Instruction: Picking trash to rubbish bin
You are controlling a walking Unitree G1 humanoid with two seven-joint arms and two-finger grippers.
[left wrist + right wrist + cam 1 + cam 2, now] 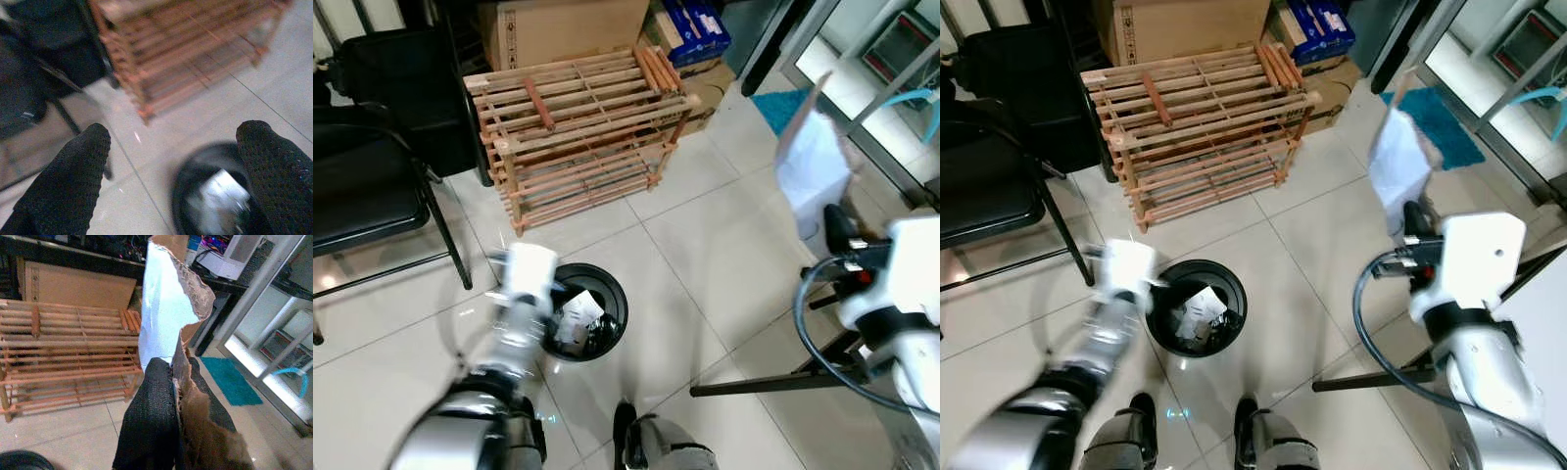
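I note my right gripper (pixel 171 396) pinching torn cardboard (pixel 1398 157) upright, well right of the bin (pixel 1163 294); left gripper (pixel 171 161) spread beside it.

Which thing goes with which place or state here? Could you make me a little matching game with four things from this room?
Things:
1. torn white-and-brown cardboard scrap
2. round black rubbish bin
3. slatted wooden rack
4. robot's left tool

Places or states:
A. open and empty, above the bin
B. on the tiled floor, holding crumpled white trash
C. pinched in the robot's right tool, held upright
D. standing before brown cardboard boxes

Pairs: 1-C, 2-B, 3-D, 4-A
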